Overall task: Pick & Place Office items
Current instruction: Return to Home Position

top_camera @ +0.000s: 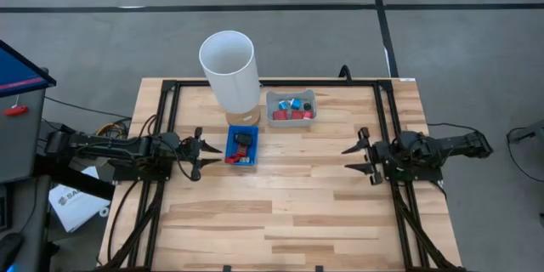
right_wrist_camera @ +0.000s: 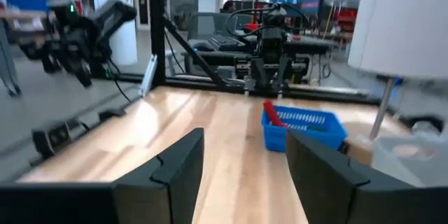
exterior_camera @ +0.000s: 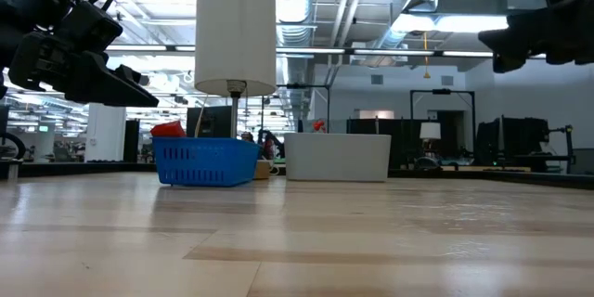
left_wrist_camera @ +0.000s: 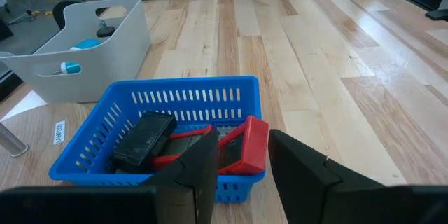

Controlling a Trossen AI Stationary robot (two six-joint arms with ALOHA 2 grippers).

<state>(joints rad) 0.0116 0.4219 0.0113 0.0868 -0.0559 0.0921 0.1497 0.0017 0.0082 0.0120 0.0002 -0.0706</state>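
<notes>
My left pincer hangs over the table with its fingers spread and nothing between them. Just ahead of its tips sits the blue bin, close but not touching. In it I see a black clock lying flat and a red clock tilted in the corner nearest the pincer, with more red showing between them. Beyond that bin, farther from the pincer and off to one side, stands the white bin, holding small red and blue items. The white cylinder rises just beside both bins. My right pincer faces the left one from across the table, fingers spread too and empty, well apart from both bins.
</notes>
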